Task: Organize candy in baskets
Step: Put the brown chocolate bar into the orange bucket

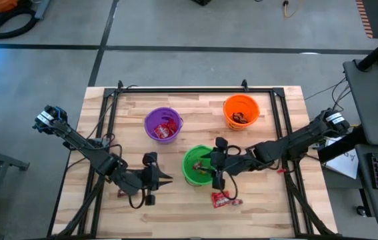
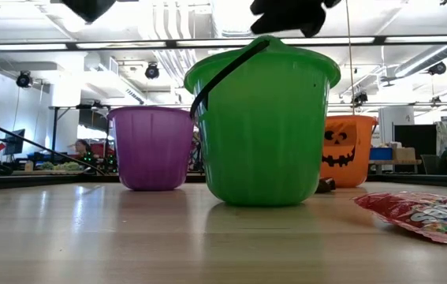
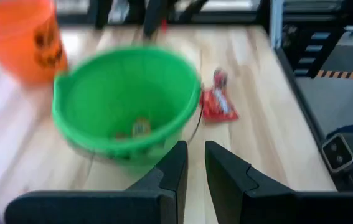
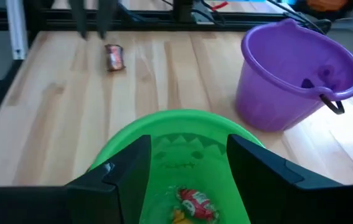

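Right gripper moving over the green bucket, fingers apart, nothing in them

Your right gripper (image 1: pixel 214 165) moves over the green bucket (image 1: pixel 195 165) with its fingers (image 4: pixel 126 167) half open and empty; red and yellow sweets (image 4: pixel 192 205) sit right below in the bucket, so it looks like a drop spot; the left gripper (image 1: pixel 164 177) moves just beside that bucket, fingers nearly closed on nothing; a red candy packet (image 1: pixel 223 198) lies on the counter (image 1: pixel 269 200) near the green bucket, probably your next pick; purple bucket (image 1: pixel 161 124) and orange bucket (image 1: pixel 241 111) stand farther back, each already holding some candy.
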You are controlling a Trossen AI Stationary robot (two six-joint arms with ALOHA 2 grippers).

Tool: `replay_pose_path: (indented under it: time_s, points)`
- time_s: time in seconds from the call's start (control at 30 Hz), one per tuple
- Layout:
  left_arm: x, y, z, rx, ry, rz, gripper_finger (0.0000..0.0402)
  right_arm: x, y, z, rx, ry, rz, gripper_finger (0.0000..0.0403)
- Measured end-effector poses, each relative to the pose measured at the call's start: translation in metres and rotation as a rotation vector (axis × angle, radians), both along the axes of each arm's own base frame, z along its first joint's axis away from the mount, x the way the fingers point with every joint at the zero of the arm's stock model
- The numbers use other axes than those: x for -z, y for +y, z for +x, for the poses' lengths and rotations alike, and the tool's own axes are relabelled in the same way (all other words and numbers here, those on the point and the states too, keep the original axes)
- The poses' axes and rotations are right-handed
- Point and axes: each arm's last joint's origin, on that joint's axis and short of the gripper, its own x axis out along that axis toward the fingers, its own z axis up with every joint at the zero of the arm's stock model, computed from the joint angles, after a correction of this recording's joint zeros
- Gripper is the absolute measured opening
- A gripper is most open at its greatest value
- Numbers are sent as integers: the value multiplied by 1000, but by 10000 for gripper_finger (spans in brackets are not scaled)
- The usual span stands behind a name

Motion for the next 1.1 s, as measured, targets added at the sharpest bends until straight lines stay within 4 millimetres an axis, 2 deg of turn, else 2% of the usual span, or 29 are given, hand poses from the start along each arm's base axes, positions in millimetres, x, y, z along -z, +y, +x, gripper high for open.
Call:
replay_pose_path:
  time_s: [0.23, 0.53, 0.8, 0.97, 1.1]
  points:
    - [19, 6, -13, -112, 242, -186, 41, -11, -4, -15, -54, 41, 41, 206]
    - [33, 7, -32, -202, 575, -422, 41, -14, -5, -21, -83, 66, 51, 206]
    - [36, 3, -43, -194, 745, -492, 43, -16, -6, -24, -98, 71, 26, 206]
    - [43, -6, -55, -199, 816, -444, 74, -19, -7, -27, -117, 80, 33, 206]
    - [54, -14, -63, -259, 909, -406, 123, -19, -7, -28, -127, 87, 31, 206]
